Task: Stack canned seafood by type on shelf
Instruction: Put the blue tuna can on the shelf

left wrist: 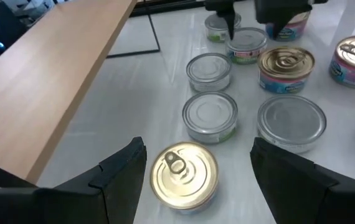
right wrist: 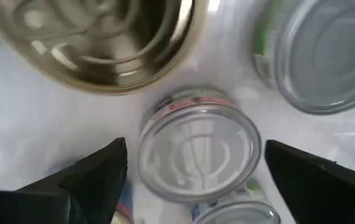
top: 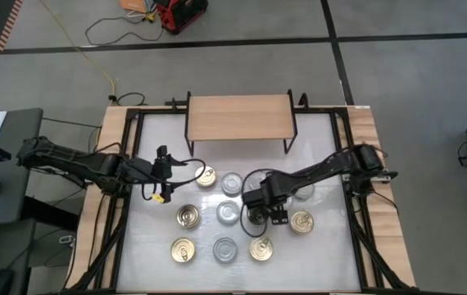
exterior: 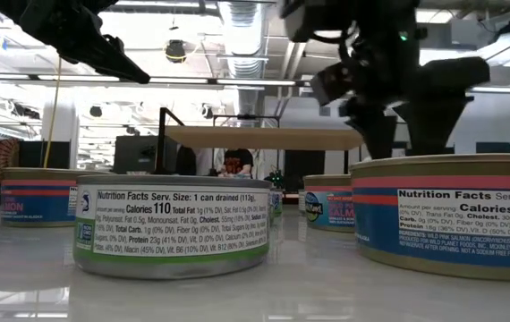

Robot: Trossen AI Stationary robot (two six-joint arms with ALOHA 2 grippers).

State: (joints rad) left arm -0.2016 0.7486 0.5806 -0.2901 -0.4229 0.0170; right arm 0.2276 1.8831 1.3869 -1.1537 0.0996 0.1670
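Observation:
The shelf (top: 238,117), a light-wood board on black legs, stands at the table's far middle with nothing on it. Several canned seafood tins, gold-topped and silver-topped, stand upright on the white tabletop in front of it. My right gripper (top: 258,211) points down, open, above a silver-topped tin (right wrist: 199,146), which shows between its two fingers (right wrist: 96,180). My left gripper (top: 161,179) hovers open at the left, aimed at a gold-topped tin (left wrist: 184,174) that stands on the table beyond its fingertips (left wrist: 124,171). In the low view the right gripper (exterior: 389,116) hangs above the tins.
Other tins stand close around the silver one: a gold-topped tin (right wrist: 103,43) and a silver-topped tin (right wrist: 327,56). Three tins (exterior: 173,224) (exterior: 456,215) stand near the front edge. Black frame rails (top: 127,164) run along the table's left and right sides.

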